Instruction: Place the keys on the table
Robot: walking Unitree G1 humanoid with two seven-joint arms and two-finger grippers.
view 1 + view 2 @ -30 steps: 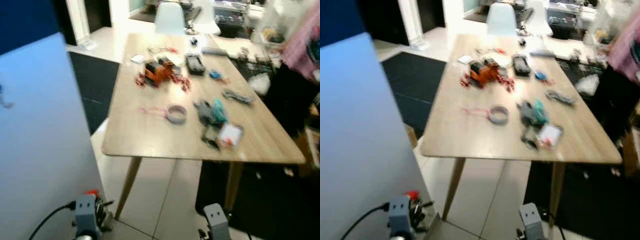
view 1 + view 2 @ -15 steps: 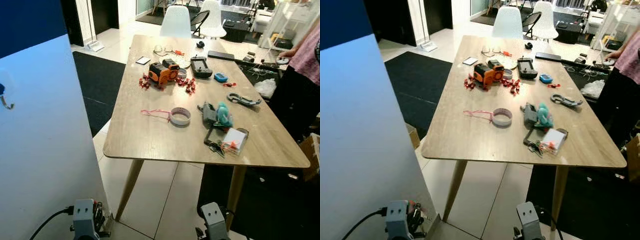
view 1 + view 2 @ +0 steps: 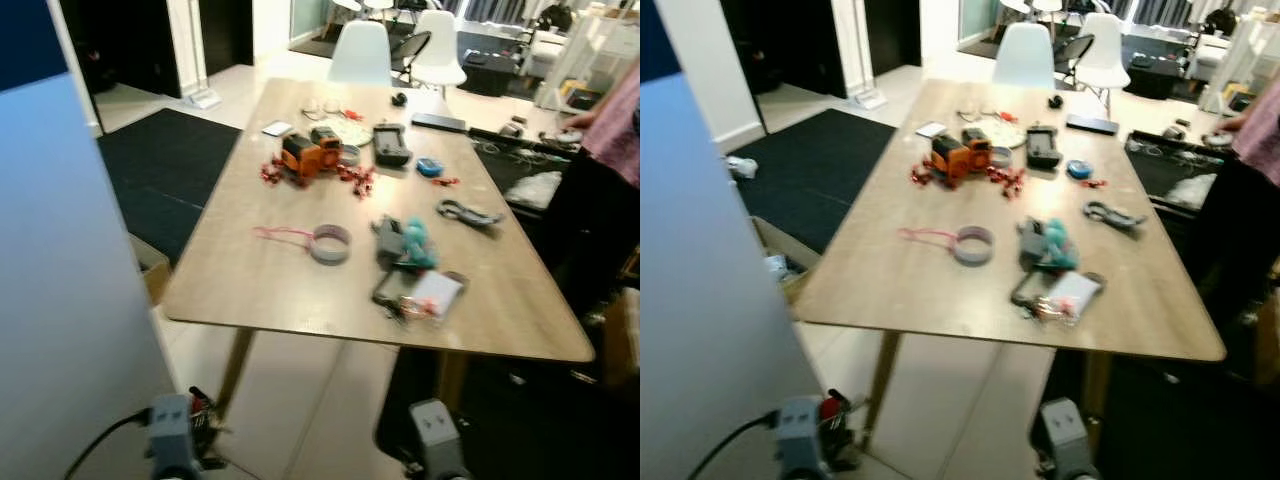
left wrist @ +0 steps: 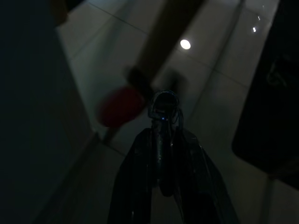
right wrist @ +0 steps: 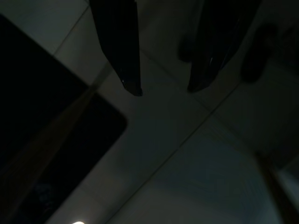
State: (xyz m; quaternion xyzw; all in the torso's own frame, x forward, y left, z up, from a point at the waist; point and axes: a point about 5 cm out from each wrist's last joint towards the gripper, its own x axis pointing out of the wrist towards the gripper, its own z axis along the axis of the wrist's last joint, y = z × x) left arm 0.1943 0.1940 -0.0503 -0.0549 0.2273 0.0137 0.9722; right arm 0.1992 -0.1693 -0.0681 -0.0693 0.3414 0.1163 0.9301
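Light wood table (image 3: pixel 280 290) ahead holds an orange toy (image 3: pixel 303 156), a tape roll (image 3: pixel 329 243), a teal plush (image 3: pixel 413 240) and a card pouch (image 3: pixel 428 296); a person (image 3: pixel 605 140) stands at its far right edge. Left gripper (image 4: pixel 161 135) hangs low over the tiled floor (image 4: pixel 219 98), fingers clamped together on the keys (image 4: pixel 163 108) with a red tag (image 4: pixel 119 105) dangling blurred beside them, well short of the table. Right gripper (image 5: pixel 161 88) hangs idle near the floor, fingers apart, nothing between them.
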